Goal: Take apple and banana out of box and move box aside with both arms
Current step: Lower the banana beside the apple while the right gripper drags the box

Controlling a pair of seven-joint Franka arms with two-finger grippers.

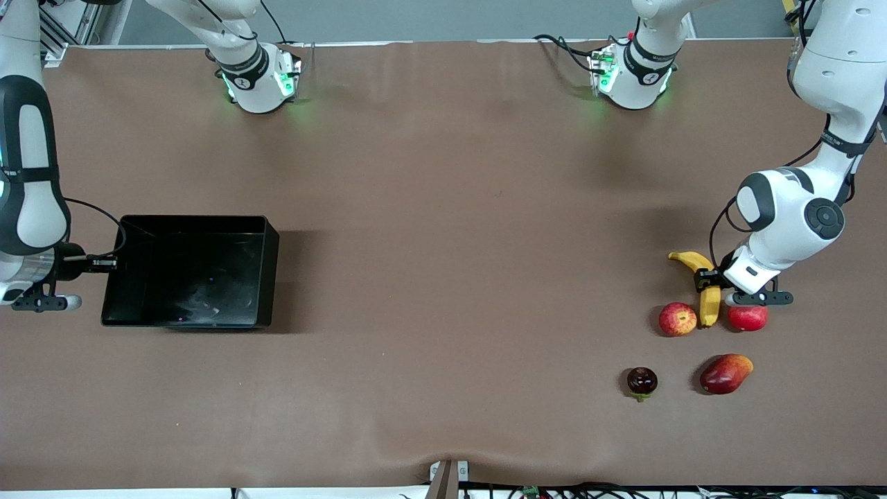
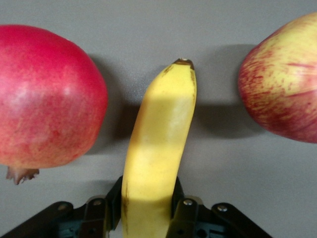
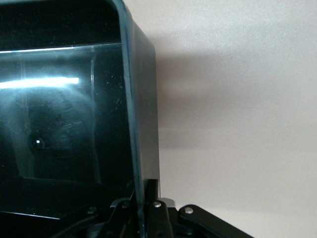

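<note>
Yellow banana [image 1: 707, 294] lies on table [image 1: 443, 277] at left arm's end, w/ left gripper [image 2: 148, 210] clamped round its middle. Apple [image 1: 678, 319] and pomegranate [image 1: 748, 317] sit just beside banana, one each side. Mango [image 1: 725, 373] & small dark fruit [image 1: 642, 381] lie nearer front camera. Black tray [image 1: 190, 272] rests at right arm's end; right gripper [image 3: 143, 210] pinched shut on its end wall.

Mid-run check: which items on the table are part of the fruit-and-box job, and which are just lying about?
Job items:
banana, in the left claw
apple, beside the banana
black tray, wall gripped by the right claw

Lying about:
pomegranate
mango
small dark fruit
</note>
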